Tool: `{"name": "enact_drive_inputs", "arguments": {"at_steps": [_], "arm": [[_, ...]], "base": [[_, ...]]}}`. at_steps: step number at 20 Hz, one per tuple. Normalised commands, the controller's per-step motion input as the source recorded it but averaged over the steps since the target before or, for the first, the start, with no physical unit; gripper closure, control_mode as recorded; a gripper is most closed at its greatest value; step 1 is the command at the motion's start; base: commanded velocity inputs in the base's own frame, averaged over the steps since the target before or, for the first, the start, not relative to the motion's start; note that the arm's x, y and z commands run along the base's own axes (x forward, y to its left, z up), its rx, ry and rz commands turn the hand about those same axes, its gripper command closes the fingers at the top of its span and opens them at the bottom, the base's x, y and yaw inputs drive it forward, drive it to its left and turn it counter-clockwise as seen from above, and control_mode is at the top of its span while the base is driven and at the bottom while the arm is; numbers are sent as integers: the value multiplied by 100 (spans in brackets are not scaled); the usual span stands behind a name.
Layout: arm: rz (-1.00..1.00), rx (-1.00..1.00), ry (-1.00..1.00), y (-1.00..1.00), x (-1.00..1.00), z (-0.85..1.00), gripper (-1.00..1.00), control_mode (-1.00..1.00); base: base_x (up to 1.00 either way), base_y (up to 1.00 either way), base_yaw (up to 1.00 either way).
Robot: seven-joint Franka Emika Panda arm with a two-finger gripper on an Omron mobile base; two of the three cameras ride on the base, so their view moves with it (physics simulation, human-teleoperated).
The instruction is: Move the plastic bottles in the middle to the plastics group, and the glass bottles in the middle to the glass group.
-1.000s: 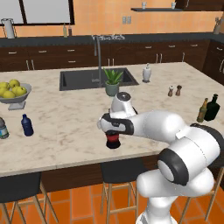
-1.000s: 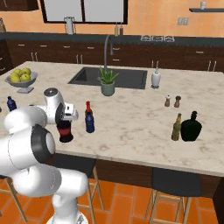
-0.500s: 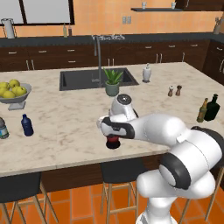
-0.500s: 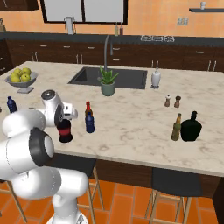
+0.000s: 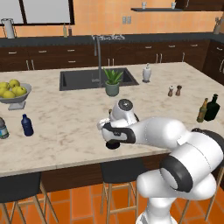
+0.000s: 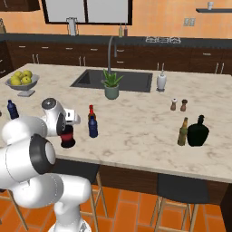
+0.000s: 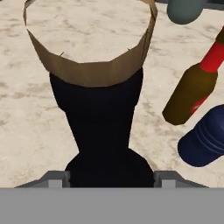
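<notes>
Fingers (image 7: 57, 179) sit low on either side of the black bottle (image 7: 103, 127), one tip at each flank of its wide body and spread about as wide as the body. From my screen I cannot tell whether the pads press on the glass or only frame it.

Going from big to small: I see the marble island counter (image 6: 136, 131) with the arm bent over its near edge, the gripper (image 6: 68, 118) down on top of the black bottle (image 6: 68, 137), whose red label shows in the right base view. At the far right of the counter stands the glass group, a broad dark bottle (image 6: 198, 131) with a slim amber bottle (image 6: 182, 132) just beside it. Just right of the gripper stand the slim brown bottle (image 6: 91, 112) with the red cap and the small blue bottle (image 6: 93, 127) close together. Well to the left, near the fruit bowl (image 5: 13, 98), stand another blue bottle (image 5: 27, 125) and a greyish clear bottle (image 5: 2, 129).
</notes>
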Motion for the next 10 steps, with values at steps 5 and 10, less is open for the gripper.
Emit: {"name": "enact_drive_inputs", "arguments": {"at_steps": [5,10], "arm": [[0,0,-1,0,-13,2,100,-100],[0,0,-5,0,-84,26,100,-100]], "base": [[0,0,0],[0,0,0]]}}
